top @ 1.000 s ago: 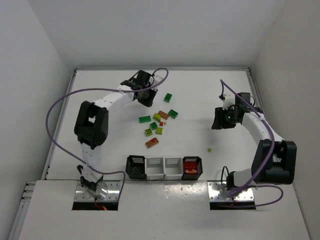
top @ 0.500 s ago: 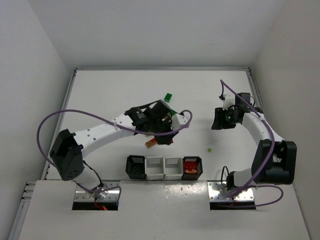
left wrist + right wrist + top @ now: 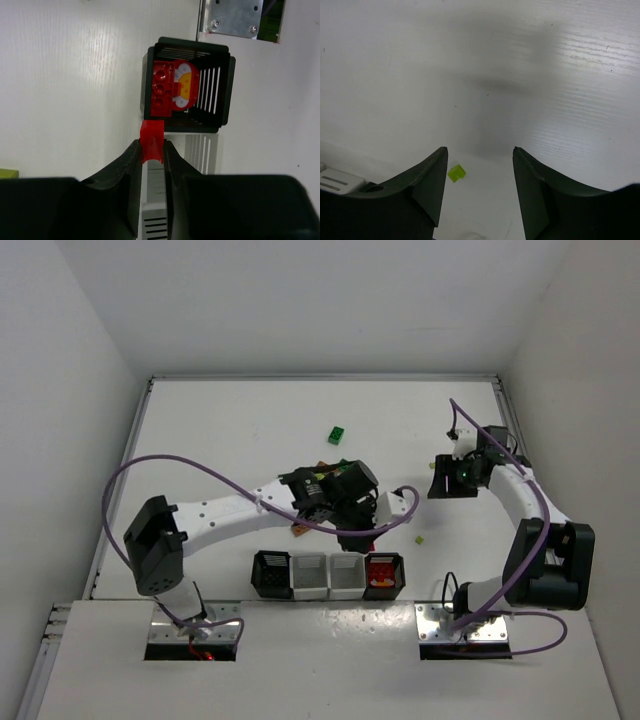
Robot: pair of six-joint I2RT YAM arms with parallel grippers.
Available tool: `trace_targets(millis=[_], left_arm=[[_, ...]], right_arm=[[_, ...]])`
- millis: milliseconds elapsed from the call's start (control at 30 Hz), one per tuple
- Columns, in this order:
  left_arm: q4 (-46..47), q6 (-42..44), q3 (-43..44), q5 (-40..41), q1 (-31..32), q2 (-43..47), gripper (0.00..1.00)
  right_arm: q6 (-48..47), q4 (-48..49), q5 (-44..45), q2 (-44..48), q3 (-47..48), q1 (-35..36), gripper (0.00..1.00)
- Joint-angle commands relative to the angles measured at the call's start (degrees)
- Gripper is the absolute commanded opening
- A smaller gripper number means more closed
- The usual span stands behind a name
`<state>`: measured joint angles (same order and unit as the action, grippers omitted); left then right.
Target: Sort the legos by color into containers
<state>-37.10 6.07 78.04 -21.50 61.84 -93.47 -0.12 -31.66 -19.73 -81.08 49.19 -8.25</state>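
Note:
My left gripper [image 3: 151, 150] is shut on a small red lego [image 3: 151, 141], held just short of the right black container [image 3: 225, 85], above the white container [image 3: 200, 150] beside it. That black container holds red legos [image 3: 165, 90], one of them round. From above, the left gripper [image 3: 362, 533] hovers by the row of containers: black [image 3: 272, 575], white [image 3: 309, 577], white [image 3: 346, 577], black [image 3: 385, 562]. A dark green lego [image 3: 337, 435] lies at the back. My right gripper [image 3: 480, 155] is open behind a tiny yellow-green lego [image 3: 456, 173], which also shows from above [image 3: 419, 538].
The left arm covers most of the lego pile; an orange-brown brick [image 3: 299, 531] peeks out under it. A metal base plate [image 3: 232, 17] lies beyond the black container. A yellow-green brick [image 3: 7, 173] is at the left wrist view's edge. The right gripper [image 3: 440, 480] is over the table's right side.
My left arm has swung from the back of the table, over the lego pile, forward to the containers, now with a red lego in its jaws. The right arm has hardly moved.

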Motion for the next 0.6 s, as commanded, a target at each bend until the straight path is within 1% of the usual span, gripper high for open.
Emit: trace_targets(millis=[0,100,233,300,333,367,433,467,567], left_arm=[[1.07,-1.85,3.87,-1.09,2.93,-2.24,0.00],[1.07,-1.85,5.80,-0.56,4.16,-4.60,0.00],[1.07,-1.85,6.33,-0.56,5.57,-6.02,0.00],[1.07,-1.85,6.33,-0.56,6.97,-6.72,0.03],[1.07,-1.85,6.33,-0.56,6.97,-6.72,0.06],[1.07,-1.85,6.33,-0.56,6.97,-7.33,0.13],[1.07,-1.85,6.86,0.22,6.97,-7.34,0.19],[1.07,-1.85,6.86,1.10,6.97,-7.34,0.26],[1.07,-1.85,6.86,2.16,6.97,-6.64,0.36]], right_arm=[[0.65,1.78,-1.10,0.57,0.56,-0.54,0.56],[0.65,1.78,-1.63,0.57,0.56,-1.07,0.56],[0.65,1.78,-2.16,0.04,0.56,-2.11,0.56],[1.17,1.78,-2.69,0.04,0.56,-2.12,0.56],[1.17,1.78,-2.69,0.04,0.56,-2.73,0.56],[1.17,1.78,-2.69,0.04,0.56,-2.74,0.56],[1.17,1.78,-3.21,0.04,0.56,-3.26,0.56],[1.17,1.78,-3.21,0.57,0.56,-3.26,0.56],[1.17,1.78,-3.74,0.57,0.56,-3.78,0.56]])
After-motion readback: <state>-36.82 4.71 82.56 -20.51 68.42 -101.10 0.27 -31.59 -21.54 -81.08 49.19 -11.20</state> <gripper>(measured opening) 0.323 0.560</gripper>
